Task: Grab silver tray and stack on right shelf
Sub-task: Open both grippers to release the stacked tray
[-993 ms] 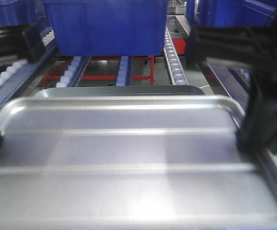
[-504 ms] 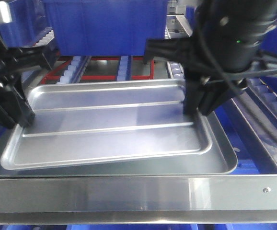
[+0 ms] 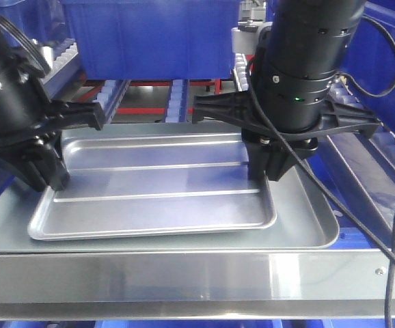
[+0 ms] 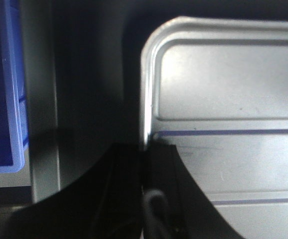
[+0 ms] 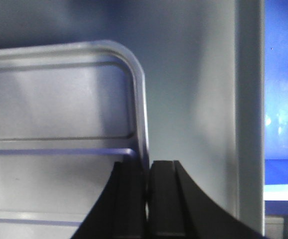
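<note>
Steel racking filled the front view: the right shelf (image 3: 175, 102), with roller lanes and red crossbars (image 3: 143, 84), ran back beneath a blue bin (image 3: 150, 37), and a flat front bar (image 3: 184, 280) crossed the foreground. On that level lay a second tray (image 3: 310, 232), and the silver tray (image 3: 156, 195) sat within its outline, roughly level, with the second tray showing around its near and right sides. Whether the two touched could not be told.

The left gripper (image 3: 47, 179) stood at the silver tray's left edge and the right gripper (image 3: 266, 171) at its right edge. From the front view alone their grip could not be judged.

The wrist views supplied it. In the left wrist view the rolled rim ran straight between the black fingers, which were clenched on it just below a rounded corner. In the right wrist view the fingers likewise pinched the rim, with the second tray's floor and a steel rail (image 5: 248, 99) beside.
</note>
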`<control>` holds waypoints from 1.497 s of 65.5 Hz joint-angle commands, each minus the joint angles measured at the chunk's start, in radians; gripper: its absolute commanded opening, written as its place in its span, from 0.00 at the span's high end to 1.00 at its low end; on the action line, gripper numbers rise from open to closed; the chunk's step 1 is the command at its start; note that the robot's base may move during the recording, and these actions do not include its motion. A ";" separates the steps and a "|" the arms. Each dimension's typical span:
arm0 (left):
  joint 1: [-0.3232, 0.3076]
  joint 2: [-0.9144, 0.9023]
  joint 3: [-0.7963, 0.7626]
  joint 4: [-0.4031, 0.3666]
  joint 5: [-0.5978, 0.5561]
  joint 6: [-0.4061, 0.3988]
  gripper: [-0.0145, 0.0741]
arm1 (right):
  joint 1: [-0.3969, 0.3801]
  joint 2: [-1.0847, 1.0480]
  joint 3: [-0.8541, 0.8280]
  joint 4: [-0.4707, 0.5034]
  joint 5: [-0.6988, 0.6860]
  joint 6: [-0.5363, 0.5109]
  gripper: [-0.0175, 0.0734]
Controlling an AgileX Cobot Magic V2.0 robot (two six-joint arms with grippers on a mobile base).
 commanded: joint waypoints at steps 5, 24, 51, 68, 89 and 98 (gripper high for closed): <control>0.003 -0.026 -0.038 0.020 -0.004 0.013 0.95 | -0.010 -0.039 -0.037 -0.040 -0.034 0.005 0.74; 0.003 -0.026 -0.038 0.016 -0.002 0.013 0.95 | -0.010 -0.039 -0.037 -0.040 -0.035 0.005 0.74; 0.003 -0.026 -0.038 0.012 0.046 0.013 0.95 | -0.010 -0.039 -0.037 -0.040 -0.036 0.005 0.68; 0.003 -0.026 -0.041 0.010 0.058 0.013 0.94 | -0.010 -0.039 -0.037 -0.040 -0.043 0.005 0.33; 0.003 -0.026 -0.041 -0.015 0.031 0.013 0.47 | -0.010 -0.040 -0.038 -0.040 -0.003 0.005 0.23; 0.003 -0.026 -0.069 -0.015 0.037 0.013 0.55 | -0.010 -0.055 -0.051 -0.040 0.029 0.005 0.27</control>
